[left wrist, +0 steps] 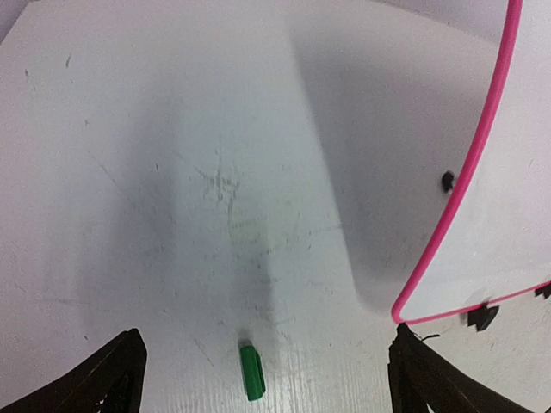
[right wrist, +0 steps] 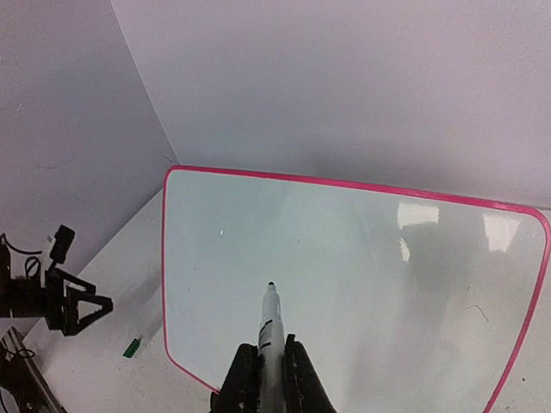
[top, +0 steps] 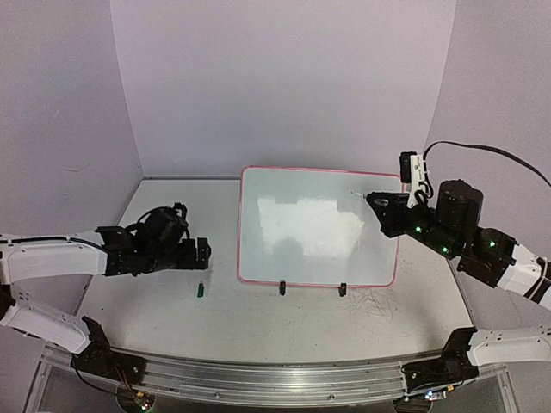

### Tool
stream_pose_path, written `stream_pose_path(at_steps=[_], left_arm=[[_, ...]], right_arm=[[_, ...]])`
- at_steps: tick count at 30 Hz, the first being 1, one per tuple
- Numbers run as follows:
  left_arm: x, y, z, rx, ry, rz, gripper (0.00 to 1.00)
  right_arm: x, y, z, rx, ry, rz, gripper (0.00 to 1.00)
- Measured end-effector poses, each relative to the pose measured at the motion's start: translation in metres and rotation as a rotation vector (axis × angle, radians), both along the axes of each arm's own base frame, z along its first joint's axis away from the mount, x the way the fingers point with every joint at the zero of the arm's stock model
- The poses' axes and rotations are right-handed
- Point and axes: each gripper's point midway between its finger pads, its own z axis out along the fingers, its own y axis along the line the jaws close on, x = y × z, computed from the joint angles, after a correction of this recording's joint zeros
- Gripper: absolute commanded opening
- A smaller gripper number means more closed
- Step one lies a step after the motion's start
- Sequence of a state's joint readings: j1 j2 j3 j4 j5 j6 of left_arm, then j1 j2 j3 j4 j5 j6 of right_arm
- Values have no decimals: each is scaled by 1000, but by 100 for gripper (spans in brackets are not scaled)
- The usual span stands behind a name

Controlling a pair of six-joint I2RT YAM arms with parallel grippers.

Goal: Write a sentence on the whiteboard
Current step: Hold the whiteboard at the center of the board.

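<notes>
You have an open strip of table (top: 258, 327) between your left gripper (top: 203, 252) and the whiteboard (top: 318, 225); only a small green cap (top: 200, 291) lies there, by the spread jaws. Two black clip feet (top: 282, 289) jut from the board's near edge. Backdrop walls (top: 284, 86) close off left, far and right

The left arm (top: 52, 258) and right arm (top: 495, 254) show white shells and black joints; the right carries green lights (top: 444, 249) and a black cable (top: 482, 148).
</notes>
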State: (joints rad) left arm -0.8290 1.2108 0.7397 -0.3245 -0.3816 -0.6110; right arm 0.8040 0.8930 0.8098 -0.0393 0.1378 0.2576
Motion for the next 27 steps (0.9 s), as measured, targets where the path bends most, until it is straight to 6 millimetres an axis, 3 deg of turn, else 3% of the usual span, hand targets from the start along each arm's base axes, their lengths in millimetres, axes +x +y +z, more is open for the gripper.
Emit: stream_pose_path(at_steps=[4,7,11,18,23,27], left_arm=[[38,31,49,-109,-54,17,99],[67,47,73,-189,-69,1,99],[106,38,96,-309,-94,-90,98],[131,-7,73,-439,-30,-257,93],[134,-31,63,-515,13,-374,92],[129,-40,68,-549,9,-444,87]], right_arm=[[2,9,-1,-11,10,27,0],[3,15,-7,-21,26,44,0],[3,25,-16,-25,56,68,0],[-2,54,-28,-20,91,132,0],[-4,79,-38,-36,119,170,0],[0,101,-43,-46,123,183,0]])
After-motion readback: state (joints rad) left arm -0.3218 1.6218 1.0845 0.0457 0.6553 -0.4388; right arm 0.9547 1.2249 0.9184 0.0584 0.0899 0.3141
